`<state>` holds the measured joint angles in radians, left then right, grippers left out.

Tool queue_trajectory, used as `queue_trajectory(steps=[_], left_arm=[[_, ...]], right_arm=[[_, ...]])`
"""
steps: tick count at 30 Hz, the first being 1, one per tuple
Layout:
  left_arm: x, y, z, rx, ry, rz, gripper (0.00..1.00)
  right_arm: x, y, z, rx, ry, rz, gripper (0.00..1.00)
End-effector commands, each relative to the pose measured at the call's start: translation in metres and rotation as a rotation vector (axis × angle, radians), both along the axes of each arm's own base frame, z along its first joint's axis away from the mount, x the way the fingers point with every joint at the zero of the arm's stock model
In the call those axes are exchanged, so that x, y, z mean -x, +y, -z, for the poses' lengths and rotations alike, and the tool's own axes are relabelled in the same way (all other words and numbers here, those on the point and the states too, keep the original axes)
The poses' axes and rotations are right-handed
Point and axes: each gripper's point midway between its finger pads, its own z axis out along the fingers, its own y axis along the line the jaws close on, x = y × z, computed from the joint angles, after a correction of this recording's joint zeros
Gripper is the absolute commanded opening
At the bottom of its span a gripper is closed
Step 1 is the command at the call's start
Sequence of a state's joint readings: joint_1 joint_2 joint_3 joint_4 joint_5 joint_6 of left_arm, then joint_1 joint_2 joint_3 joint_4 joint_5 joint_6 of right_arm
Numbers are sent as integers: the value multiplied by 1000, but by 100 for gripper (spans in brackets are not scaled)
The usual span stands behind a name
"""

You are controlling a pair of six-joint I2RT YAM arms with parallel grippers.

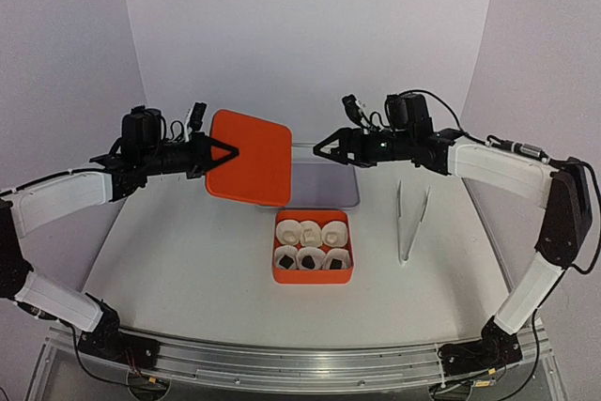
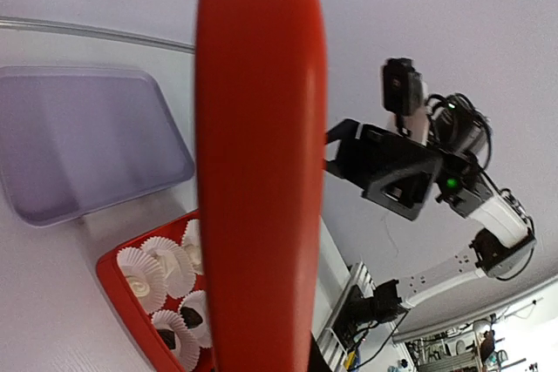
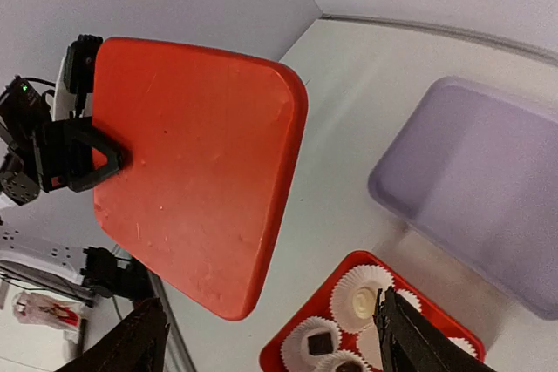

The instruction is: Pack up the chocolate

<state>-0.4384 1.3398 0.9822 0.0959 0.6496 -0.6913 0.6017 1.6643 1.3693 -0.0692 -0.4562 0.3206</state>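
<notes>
An orange-red box [image 1: 313,278] sits mid-table with six white paper cups. Three cream chocolates [image 1: 309,229] fill the back row and three dark chocolates [image 1: 307,259] the front row. My left gripper [image 1: 230,151] is shut on the edge of the box's orange-red lid [image 1: 252,157], holding it tilted on edge in the air, left of and above the box. My right gripper [image 1: 319,148] is open and empty, facing the lid a short way to its right. The right wrist view shows the lid [image 3: 192,163], a cream chocolate [image 3: 361,302] and a dark one [image 3: 319,343].
A lavender tray [image 1: 329,185] lies behind the box, also in the left wrist view [image 2: 78,137]. White tweezers [image 1: 413,223] lie on the table right of the box. A white backdrop closes the back and sides.
</notes>
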Motion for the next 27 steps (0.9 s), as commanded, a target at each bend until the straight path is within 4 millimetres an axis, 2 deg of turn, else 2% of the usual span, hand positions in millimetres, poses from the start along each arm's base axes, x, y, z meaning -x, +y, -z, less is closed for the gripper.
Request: queue_trajectory(steps=[1, 4, 9, 14, 18, 20, 27], left_arm=[[36, -5, -51, 158, -170, 148, 0], [45, -7, -51, 211, -152, 188, 0], [45, -8, -52, 247, -129, 196, 0], [44, -11, -55, 283, -126, 216, 0], [38, -14, -53, 288, -115, 214, 0], [35, -17, -50, 285, -106, 214, 0], [17, -21, -32, 241, -62, 173, 0]], right_arm=[[22, 35, -10, -195, 299, -170, 79], [16, 46, -11, -261, 329, -205, 79], [14, 57, -22, -361, 363, -265, 75], [11, 66, -22, -418, 398, -287, 68], [18, 79, -37, -475, 394, -357, 61], [20, 82, -42, -490, 398, -376, 55], [26, 78, -55, -522, 380, -376, 24]])
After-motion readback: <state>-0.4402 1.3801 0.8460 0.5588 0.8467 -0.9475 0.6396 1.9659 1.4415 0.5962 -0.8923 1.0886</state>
